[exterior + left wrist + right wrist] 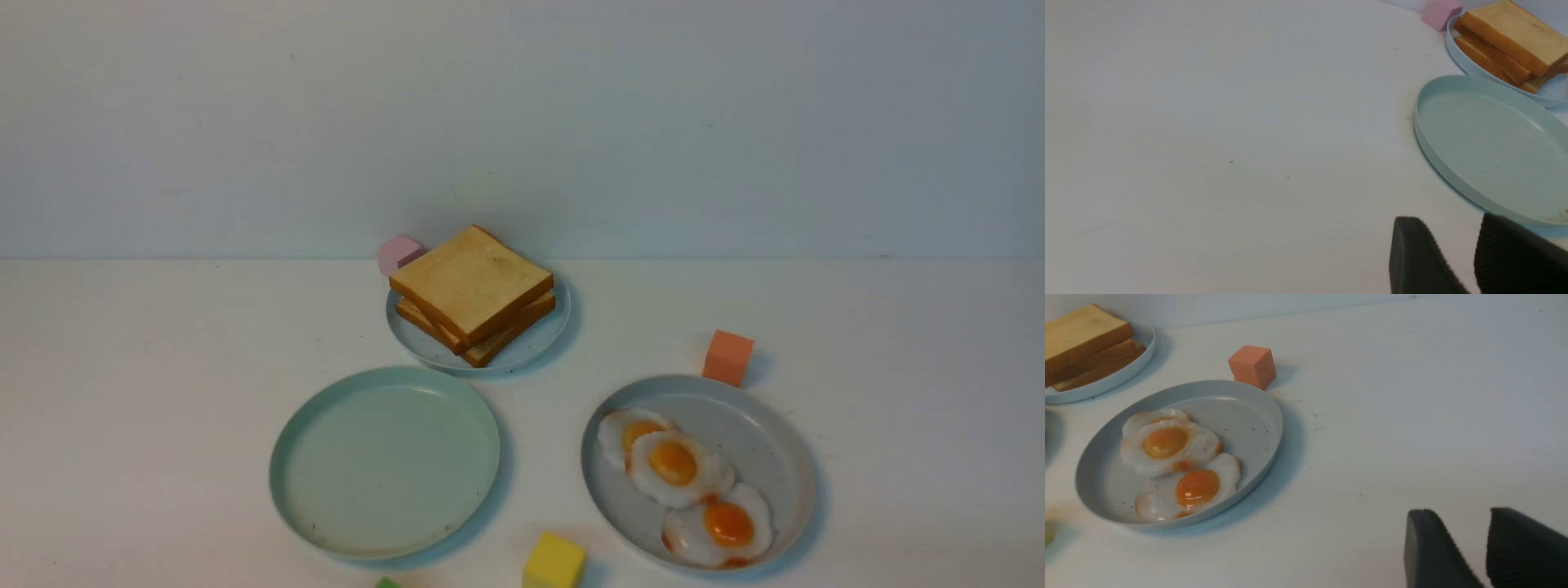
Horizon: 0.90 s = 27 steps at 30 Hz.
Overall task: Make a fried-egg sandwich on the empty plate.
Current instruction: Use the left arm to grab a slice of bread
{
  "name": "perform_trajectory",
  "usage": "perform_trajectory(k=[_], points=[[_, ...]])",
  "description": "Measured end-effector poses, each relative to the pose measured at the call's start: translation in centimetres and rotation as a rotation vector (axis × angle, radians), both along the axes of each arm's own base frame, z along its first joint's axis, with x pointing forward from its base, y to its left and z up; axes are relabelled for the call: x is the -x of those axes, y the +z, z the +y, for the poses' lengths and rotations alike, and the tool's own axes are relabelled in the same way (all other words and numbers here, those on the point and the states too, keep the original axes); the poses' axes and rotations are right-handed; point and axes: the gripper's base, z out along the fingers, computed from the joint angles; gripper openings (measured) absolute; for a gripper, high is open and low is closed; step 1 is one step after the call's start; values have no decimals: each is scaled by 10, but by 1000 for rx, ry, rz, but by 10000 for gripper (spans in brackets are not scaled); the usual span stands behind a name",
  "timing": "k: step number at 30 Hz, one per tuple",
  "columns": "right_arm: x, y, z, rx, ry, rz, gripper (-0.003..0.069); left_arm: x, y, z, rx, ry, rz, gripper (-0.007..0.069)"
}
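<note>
The empty plate, pale mint green, lies front left of centre and also shows in the left wrist view. Behind it, golden-brown toast slices are stacked on a small light-blue plate. Three fried eggs with orange yolks overlap on a grey speckled plate at the front right. Neither gripper appears in the front view. My left gripper is open and holds nothing, just outside the mint plate's rim. My right gripper is open and holds nothing over bare table, well away from the eggs.
Small foam cubes stand around the plates: pink behind the toast, orange at the far edge of the egg plate, yellow between the two front plates, and a green one at the frame's bottom edge. A pale wall closes off the table's back.
</note>
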Motion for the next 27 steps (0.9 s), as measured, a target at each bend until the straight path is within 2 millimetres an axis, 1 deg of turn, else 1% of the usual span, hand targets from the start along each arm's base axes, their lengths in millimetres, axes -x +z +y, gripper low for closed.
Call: perform_trajectory(k=[24,26,27], points=[[0,0,0,-1,0,0,241,0,0,0,-1,0,0,237],[0,0,0,-1,0,0,241,-1,2,0,1,3,-20,237],[0,0,0,-1,0,0,241,-2,6,0,67,15,-68,237]])
